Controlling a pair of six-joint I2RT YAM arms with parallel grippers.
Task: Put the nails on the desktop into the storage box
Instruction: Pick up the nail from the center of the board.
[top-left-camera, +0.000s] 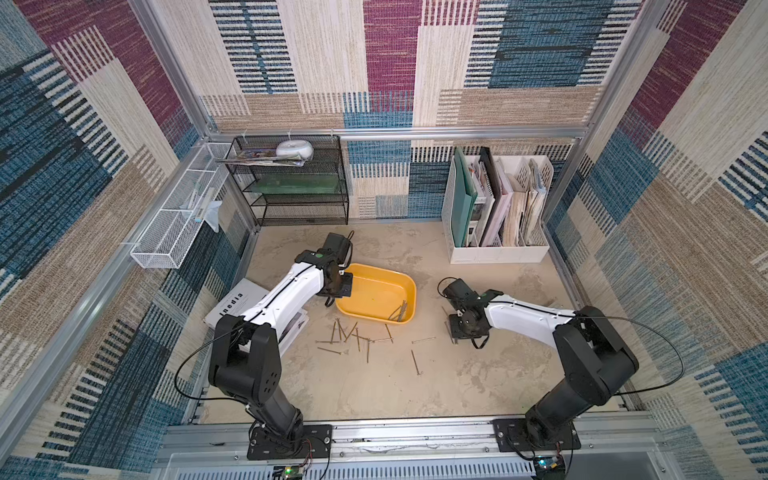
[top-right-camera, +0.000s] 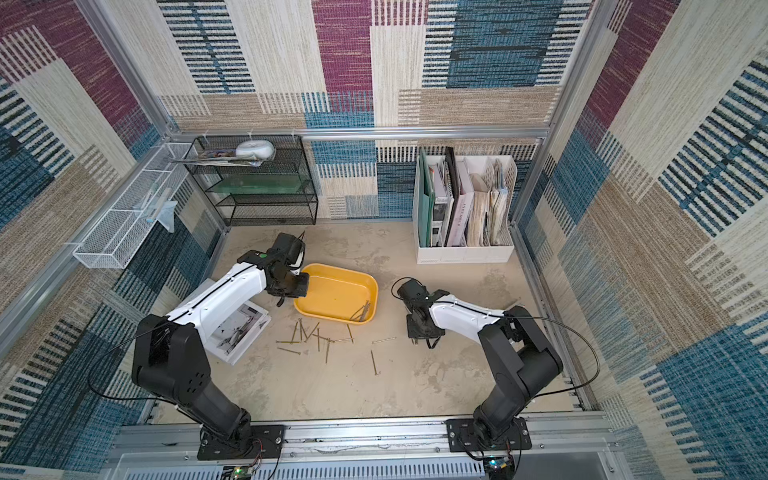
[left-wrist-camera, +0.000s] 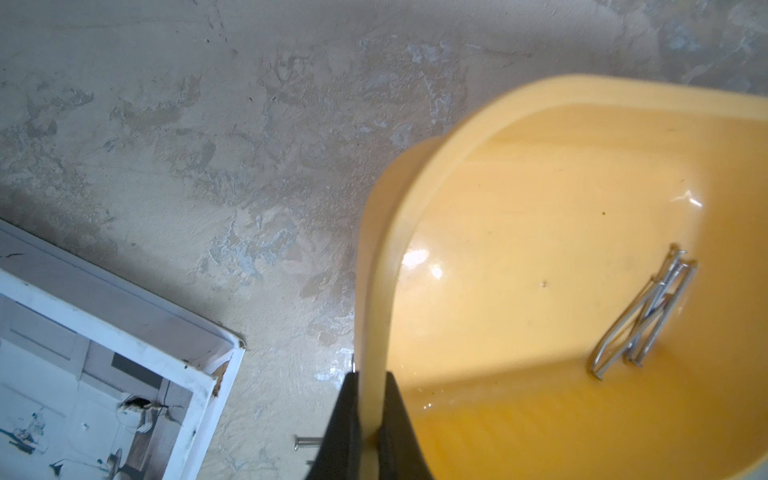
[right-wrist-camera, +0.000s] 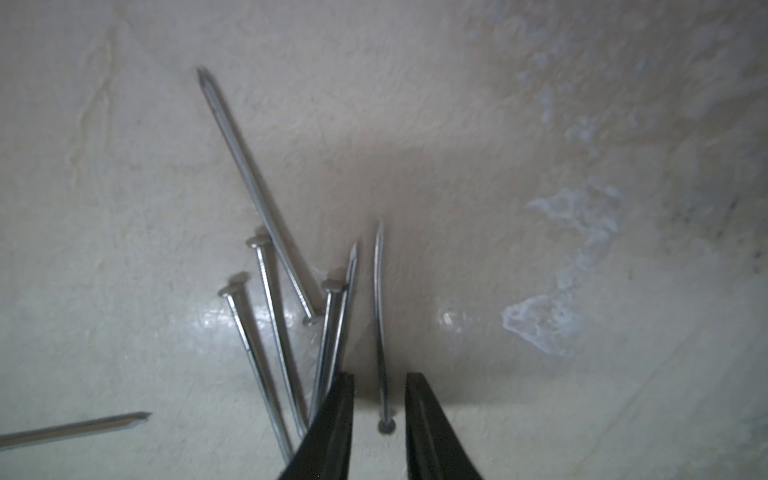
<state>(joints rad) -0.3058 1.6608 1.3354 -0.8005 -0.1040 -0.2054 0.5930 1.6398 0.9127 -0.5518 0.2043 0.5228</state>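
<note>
Yellow-orange plastic, the storage box (top-left-camera: 376, 291) sits on the bench (top-left-camera: 374, 390). The left fingers (left-wrist-camera: 345, 419) are clamped on its rim at one short end. A few nails (left-wrist-camera: 648, 320) lie bundled inside the box, in the corner farthest from that grip. Loose nails (top-left-camera: 357, 338) lie scattered on the bench just beside the box. Off the box's other end, the right fingers (right-wrist-camera: 332, 419) stand apart, with a single nail (right-wrist-camera: 380, 332) between them, a gap on either side.

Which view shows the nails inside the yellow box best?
Left wrist view: the nails in the storage box look large and separate. Both top views show a tiny bundle; the right wrist view misses them.
</note>
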